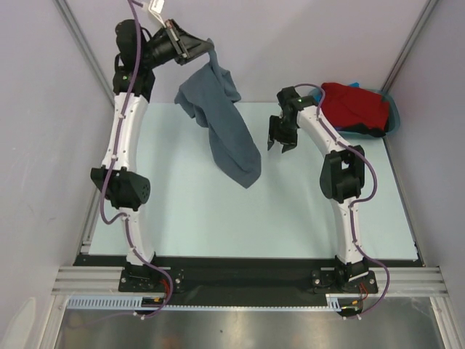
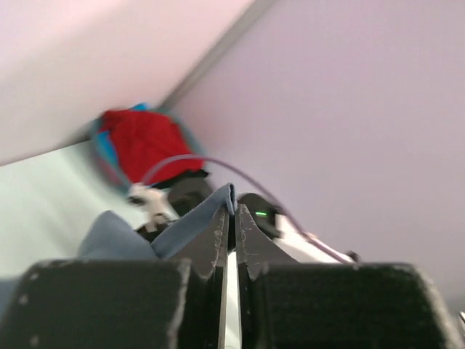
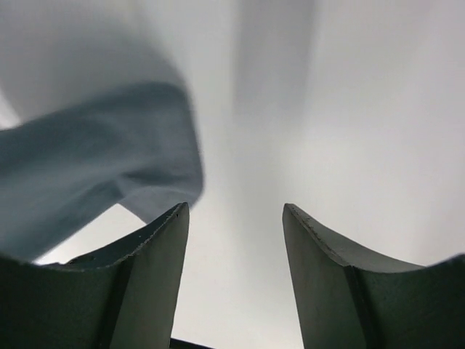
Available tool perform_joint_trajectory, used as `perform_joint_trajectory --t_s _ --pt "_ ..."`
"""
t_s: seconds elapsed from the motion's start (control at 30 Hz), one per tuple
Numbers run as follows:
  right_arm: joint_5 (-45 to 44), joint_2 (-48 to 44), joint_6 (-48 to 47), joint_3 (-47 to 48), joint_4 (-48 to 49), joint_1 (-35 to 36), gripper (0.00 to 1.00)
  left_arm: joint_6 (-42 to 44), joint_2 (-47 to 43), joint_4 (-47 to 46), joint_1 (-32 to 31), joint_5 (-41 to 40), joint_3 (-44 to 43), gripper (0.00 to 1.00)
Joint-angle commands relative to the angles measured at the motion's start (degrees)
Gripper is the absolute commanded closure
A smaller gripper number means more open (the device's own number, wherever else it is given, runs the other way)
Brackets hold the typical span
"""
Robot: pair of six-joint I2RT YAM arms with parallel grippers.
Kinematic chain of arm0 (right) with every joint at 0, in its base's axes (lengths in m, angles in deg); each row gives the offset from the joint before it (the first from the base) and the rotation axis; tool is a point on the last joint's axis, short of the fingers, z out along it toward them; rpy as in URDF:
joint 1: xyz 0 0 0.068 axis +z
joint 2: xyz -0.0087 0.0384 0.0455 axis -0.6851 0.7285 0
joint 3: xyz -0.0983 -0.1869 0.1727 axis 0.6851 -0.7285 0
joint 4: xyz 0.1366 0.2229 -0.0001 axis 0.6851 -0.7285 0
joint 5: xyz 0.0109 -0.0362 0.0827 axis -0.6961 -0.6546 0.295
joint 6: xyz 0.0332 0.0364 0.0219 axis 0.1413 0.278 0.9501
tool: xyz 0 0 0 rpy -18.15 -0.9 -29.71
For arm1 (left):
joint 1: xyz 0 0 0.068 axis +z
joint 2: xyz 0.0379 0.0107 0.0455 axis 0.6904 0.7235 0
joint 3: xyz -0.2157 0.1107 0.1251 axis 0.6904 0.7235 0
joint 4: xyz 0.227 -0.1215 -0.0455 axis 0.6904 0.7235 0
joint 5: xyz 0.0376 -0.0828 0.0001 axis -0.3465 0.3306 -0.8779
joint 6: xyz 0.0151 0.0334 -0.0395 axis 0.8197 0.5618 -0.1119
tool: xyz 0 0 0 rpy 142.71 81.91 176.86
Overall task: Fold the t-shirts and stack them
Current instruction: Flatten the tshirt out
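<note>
Hanging the grey shirt out: how we bring the second hand in

We start from the table (image 1: pixel 218 225), pale and wide, because the shirt must be laid flat on it. We judge it has enough free surface in front of the arms for this.

The grey t-shirt (image 1: pixel 227 142) hangs over the far middle of the table as one long twisted strip, bunched at the top. Whether its lowest corner touches the surface, we cannot tell from above. It cannot be folded in this form; first it must be opened between two hands.

The red t-shirt (image 1: pixel 354 105) waits in the teal tub (image 1: pixel 394 116) at the far right corner, well apart, with some blue and black cloth under it.

The left gripper (image 1: pixel 209 49) is raised high at the far left. Its fingers are closed tightly on a thin fold of the grey cloth, and only little of the cloth shows above the tips in the left wrist view, so we should not pull strongly.

The right gripper (image 1: pixel 282 142) hovers just beside the hanging strip with its fingers moderately apart and nothing between them. In its own view the cloth lies left of the opening, not inside.

In our judgement it should move toward the strip, take one outer edge and not the whole bundle, and then draw away sideways.
</note>
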Motion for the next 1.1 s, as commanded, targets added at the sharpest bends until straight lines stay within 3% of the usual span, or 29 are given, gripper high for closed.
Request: perform_joint_trajectory --t_s 0.0,0.23,0.37,0.43,0.47,0.5,0.6,0.63,0.67,0.73,0.77,0.83,0.9,0.97,1.0,1.03,1.07 --pt "-0.7 0.1 1.0 0.4 0.8 1.0 0.4 -6.9 -7.0 -9.0 0.2 8.0 -3.7 0.93" --pt "-0.9 0.3 1.4 0.2 0.2 2.5 0.41 -18.5 -12.5 -19.7 0.3 10.3 -3.3 0.9" --pt "-1.8 -0.5 1.4 -1.1 0.4 3.1 0.41 -22.1 -16.5 -19.7 0.3 8.0 -3.4 0.89" --pt "-2.2 -1.3 1.5 -2.2 0.5 3.4 0.41 -28.5 -16.1 -30.2 0.6 8.2 -4.0 0.89" --pt "-2.3 -1.4 1.5 -2.4 0.6 3.3 0.41 -39.0 -14.1 -36.4 0.8 7.7 -4.4 0.89" --pt "-2.3 -1.6 1.5 -3.0 0.7 3.5 0.41 -44.1 -12.6 -45.4 0.8 7.3 -6.8 0.89" --pt "-2.4 -1.6 1.7 -3.2 0.6 3.5 0.41 -49.2 -8.1 -47.0 0.6 11.9 -12.4 0.89" --pt "-2.5 -1.6 1.7 -3.2 0.3 3.6 0.41 -46.3 -8.4 -38.0 0.6 14.4 -12.1 0.91" --pt "-2.6 -1.6 1.8 -3.2 0.2 3.7 0.41 -31.2 -9.5 -27.0 1.3 15.1 -11.8 0.94" --pt "-2.8 -1.5 1.8 -3.3 0.4 3.9 0.41 -17.0 -16.5 -2.0 2.8 6.6 -4.8 0.95" --pt "-3.0 -1.5 1.9 -3.2 0.4 4.0 0.41 -8.3 -19.1 2.7 4.3 2.4 -1.3 0.94" --pt "-3.5 -1.7 2.2 -3.3 0.2 4.1 0.42 -5.4 -23.3 9.2 5.6 -4.3 6.6 0.91" --pt "-3.8 -2.4 2.6 -4.7 0.9 4.2 0.41 -9.8 -19.9 12.6 6.8 1.0 6.6 0.97" --pt "-3.5 -3.2 2.9 -6.4 1.7 4.4 0.41 -23.0 -16.2 -3.6 6.4 13.5 9.0 0.98" --pt "-3.5 -3.3 3.2 -6.7 2.1 4.5 0.42 -31.4 -15.6 -30.3 6.1 15.7 11.2 0.98" --pt "-3.4 -3.5 3.2 -7.1 2.2 4.5 0.42 -39.3 -14.0 -42.1 5.9 15.4 12.9 0.95" --pt "-3.3 -3.4 3.3 -7.2 2.3 4.5 0.42 -47.7 -12.5 -47.6 5.9 15.2 10.7 0.93"
